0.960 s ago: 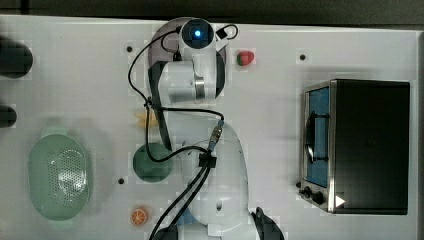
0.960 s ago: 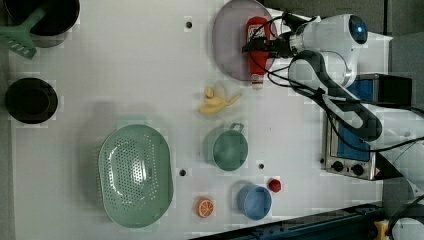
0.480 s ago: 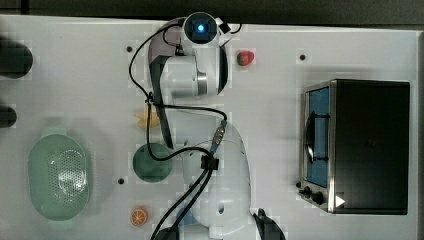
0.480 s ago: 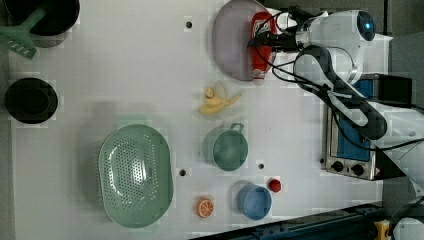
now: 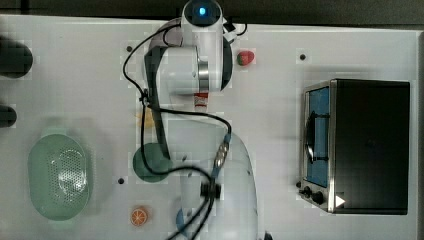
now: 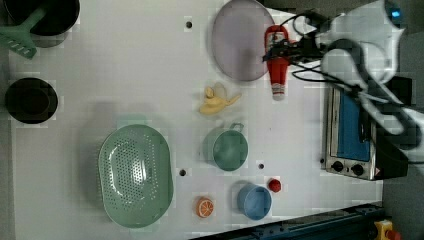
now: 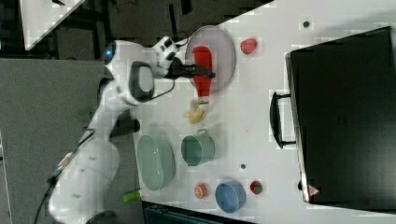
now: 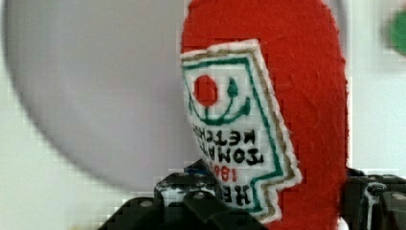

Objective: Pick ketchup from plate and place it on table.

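Gripper (image 7: 201,73) clamped on ketchup (image 7: 201,70), over plate (image 7: 224,46) edge

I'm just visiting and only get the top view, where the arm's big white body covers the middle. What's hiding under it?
Observer: A lilac plate, and a red ketchup bottle up in the air over its rim in the left view.
Operator: Is the robot holding that bottle?
Observer: Yes. In the wrist view the gripper has a finger on each side of it.
Operator: Is anything written on it?
Observer: A white label with a little red tomato and the words "tomato ketchup".
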